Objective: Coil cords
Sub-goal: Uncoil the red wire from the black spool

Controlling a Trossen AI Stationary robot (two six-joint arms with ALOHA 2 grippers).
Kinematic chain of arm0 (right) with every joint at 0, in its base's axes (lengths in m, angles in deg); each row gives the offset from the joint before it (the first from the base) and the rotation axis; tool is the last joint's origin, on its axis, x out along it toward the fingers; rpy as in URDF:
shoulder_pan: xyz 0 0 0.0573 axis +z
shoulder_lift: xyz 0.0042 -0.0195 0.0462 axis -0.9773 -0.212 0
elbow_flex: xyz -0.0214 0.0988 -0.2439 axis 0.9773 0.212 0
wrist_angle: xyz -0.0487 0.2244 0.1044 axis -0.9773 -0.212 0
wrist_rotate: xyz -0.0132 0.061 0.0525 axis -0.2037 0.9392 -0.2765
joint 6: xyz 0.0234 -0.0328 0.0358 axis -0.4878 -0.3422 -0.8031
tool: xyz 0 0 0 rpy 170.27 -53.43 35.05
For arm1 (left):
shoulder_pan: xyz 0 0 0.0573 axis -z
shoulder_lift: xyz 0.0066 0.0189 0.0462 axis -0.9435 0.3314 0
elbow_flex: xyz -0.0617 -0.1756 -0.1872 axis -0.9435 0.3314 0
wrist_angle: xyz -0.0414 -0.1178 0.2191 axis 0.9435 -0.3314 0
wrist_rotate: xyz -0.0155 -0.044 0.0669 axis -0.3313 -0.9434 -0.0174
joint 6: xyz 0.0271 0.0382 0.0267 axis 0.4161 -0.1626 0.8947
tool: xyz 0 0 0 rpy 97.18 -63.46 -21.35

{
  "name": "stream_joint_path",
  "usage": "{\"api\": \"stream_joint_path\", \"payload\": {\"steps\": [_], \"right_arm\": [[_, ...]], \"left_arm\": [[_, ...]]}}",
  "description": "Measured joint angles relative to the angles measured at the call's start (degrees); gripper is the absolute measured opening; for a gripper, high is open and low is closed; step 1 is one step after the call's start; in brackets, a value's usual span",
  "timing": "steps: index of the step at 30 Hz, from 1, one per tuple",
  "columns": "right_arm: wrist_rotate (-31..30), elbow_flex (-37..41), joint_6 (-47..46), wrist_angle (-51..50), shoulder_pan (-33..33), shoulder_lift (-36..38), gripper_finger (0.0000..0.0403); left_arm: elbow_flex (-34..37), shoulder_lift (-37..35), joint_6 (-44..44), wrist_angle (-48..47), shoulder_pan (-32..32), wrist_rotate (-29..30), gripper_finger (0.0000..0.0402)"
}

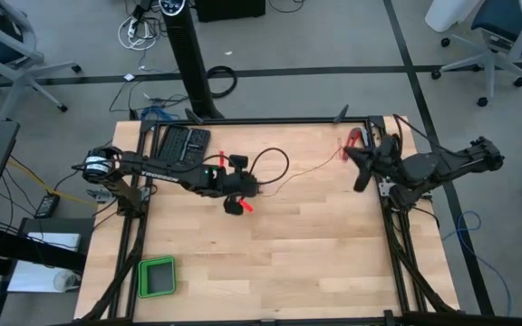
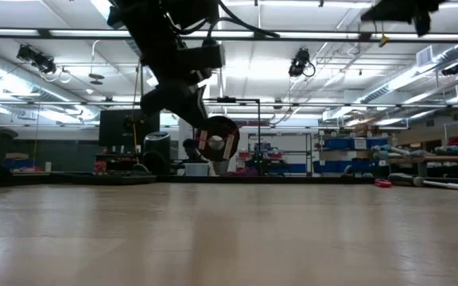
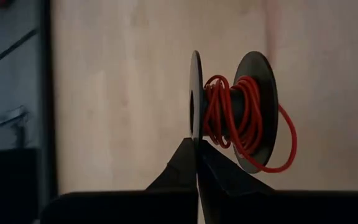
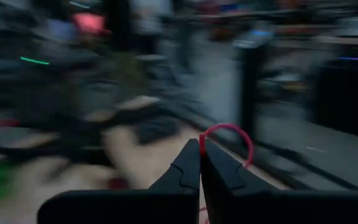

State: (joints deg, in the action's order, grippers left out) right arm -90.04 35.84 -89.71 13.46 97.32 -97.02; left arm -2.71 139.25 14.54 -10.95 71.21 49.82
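Observation:
A small black spool (image 3: pixel 235 118) carries several turns of thin red cord (image 3: pixel 225 112), with one loose loop (image 3: pixel 288 143) off its far flange. My left gripper (image 3: pixel 197 149) is shut on the spool above the table's middle (image 1: pixel 236 206); in the low view the spool (image 2: pixel 219 139) hangs clear of the tabletop. A thin red strand (image 1: pixel 311 169) runs from there toward the table's far right. There my right gripper (image 1: pixel 353 156) is shut on the cord (image 4: pixel 202 142). My left gripper pinches the rim of the spool's near flange (image 3: pixel 196 134) between its two fingers, slanting down from the table's left. The spool is lifted clear of the table, its flanges standing on edge. My right gripper pinches the red cord (image 4: pixel 202 140) at its fingertips, pointing roughly level. A small arc of cord (image 4: pixel 232 132) curls beyond the tips.
A black keyboard-like pad (image 1: pixel 181 143) lies at the far left of the table and a green square tray (image 1: pixel 157 276) at the near left. Small red items (image 1: pixel 353 138) sit by the far right corner. The table's near half is bare wood (image 1: pixel 279 263).

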Motion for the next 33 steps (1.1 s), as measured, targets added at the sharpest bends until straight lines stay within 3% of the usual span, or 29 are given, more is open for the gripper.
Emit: {"api": "stream_joint_path", "payload": {"steps": [3, 11, 18, 21, 28, 33], "right_arm": [[-1.6, 0.0, -5.5, -7.3, -0.8, 0.1, 0.0003], [7.2, 0.0, -22.9, -20.9, -1.8, -1.5, 0.0003], [8.6, 0.0, -37.3, -33.7, -2.7, -4.6, 0.0002], [11.7, 0.0, -39.0, -35.5, -3.4, -5.8, 0.0002], [24.8, 0.0, -38.9, -34.5, -4.0, -9.5, 0.0003], [28.1, 0.0, -36.9, -31.0, -3.9, -13.6, 0.0003]], "left_arm": [[0.0, 0.0, 0.0, -1.3, 0.6, -0.7, 0.0000], [0.0, 0.0, 0.2, -11.8, 0.7, -0.5, 0.0000], [0.0, 0.0, 1.3, -19.3, 0.7, 9.2, 0.0000], [0.0, 0.0, 1.2, -20.5, 0.7, 9.6, 0.0000], [-2.1, 0.0, -1.3, -9.1, 0.7, 6.5, 0.0000], [-6.2, 0.0, 1.3, 7.0, 0.7, 0.4, 0.0000]]}}
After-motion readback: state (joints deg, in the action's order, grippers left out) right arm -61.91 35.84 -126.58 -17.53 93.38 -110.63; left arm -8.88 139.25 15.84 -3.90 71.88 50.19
